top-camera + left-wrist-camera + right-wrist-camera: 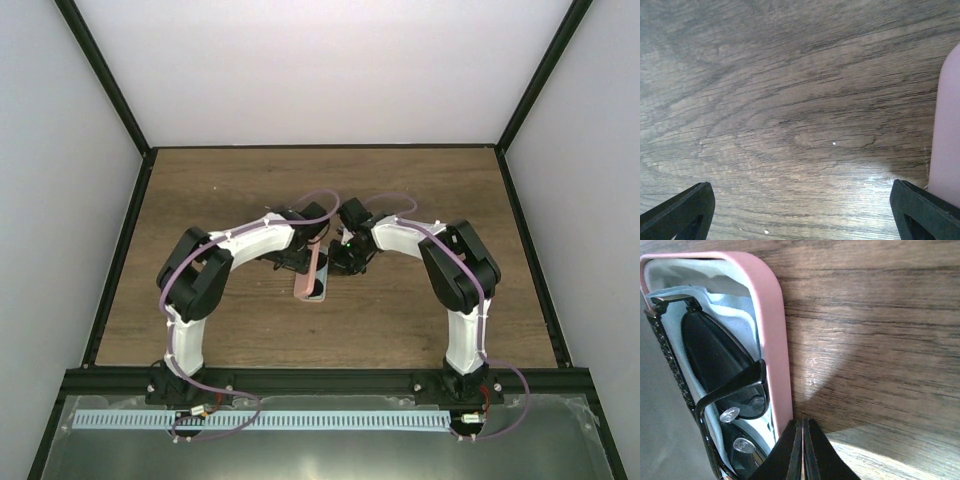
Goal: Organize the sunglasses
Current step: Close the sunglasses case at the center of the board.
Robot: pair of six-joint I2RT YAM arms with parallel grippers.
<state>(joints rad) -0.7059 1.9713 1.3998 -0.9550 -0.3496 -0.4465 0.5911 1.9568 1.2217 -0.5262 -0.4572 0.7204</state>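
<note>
Sunglasses (715, 365), black with dark lenses: lying inside the open pink case (772, 340) on a light blue cloth (735, 310), the case flat on the wooden table (880, 340) near its middle. Right gripper (802, 450): fingers pressed together, holding nothing, tips just beside the case's outer rim. Left gripper (800, 212): spread wide, empty, low over the wood on the case's other side.

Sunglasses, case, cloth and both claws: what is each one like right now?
pink case: open.
sunglasses: lying inside the case.
blue cloth: in the case, under the sunglasses.
left claw: open, empty.
right claw: shut, empty, beside the case.
</note>
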